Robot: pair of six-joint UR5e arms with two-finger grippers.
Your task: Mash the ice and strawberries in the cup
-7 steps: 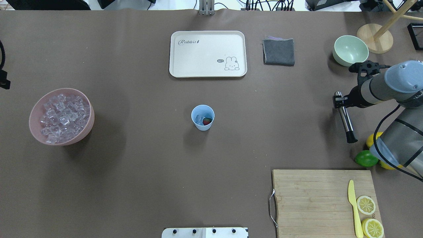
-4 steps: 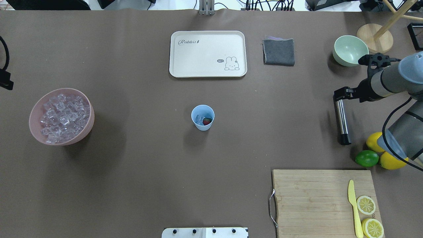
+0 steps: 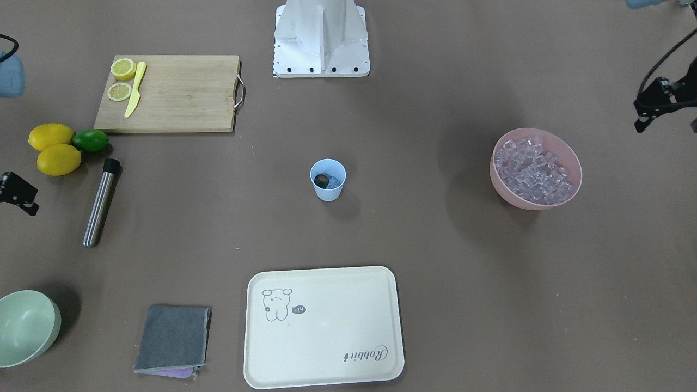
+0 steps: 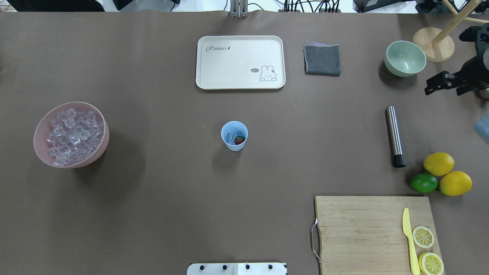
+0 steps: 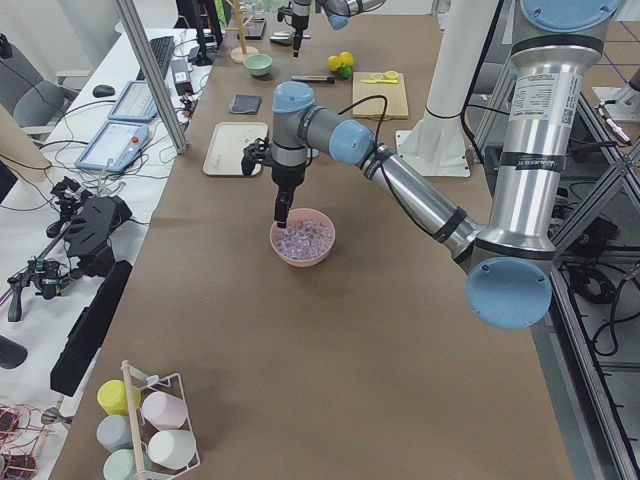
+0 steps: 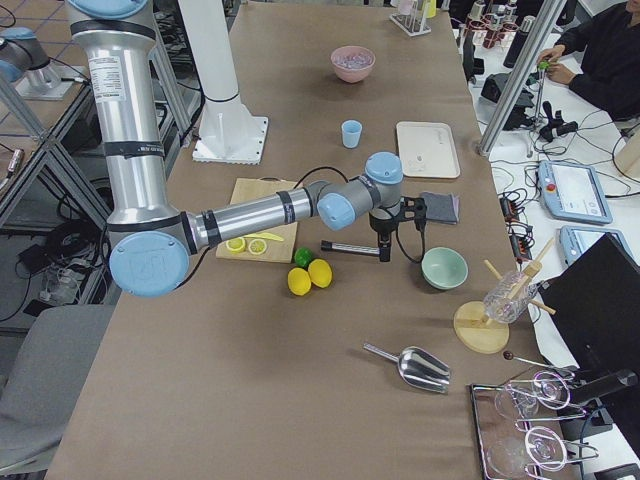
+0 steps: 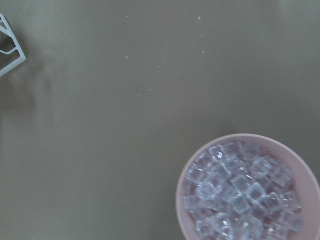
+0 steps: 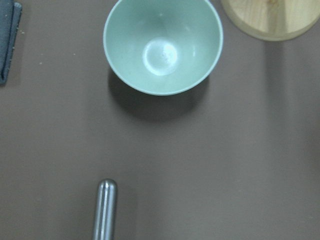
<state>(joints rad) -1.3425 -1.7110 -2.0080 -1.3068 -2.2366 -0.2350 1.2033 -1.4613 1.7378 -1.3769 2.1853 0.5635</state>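
Right hand (image 4: 431,87) hangs released near steel rod (image 4: 393,135); left hand (image 3: 642,122): open above pink bowl.

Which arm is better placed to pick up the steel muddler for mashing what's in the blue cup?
Right. The right hand hovers close to the steel muddler; the left hand hangs near the pink bowl at the opposite end.

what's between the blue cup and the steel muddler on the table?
Nothing: only bare brown table lies between the cup and the muddler, clearest in the overhead view.
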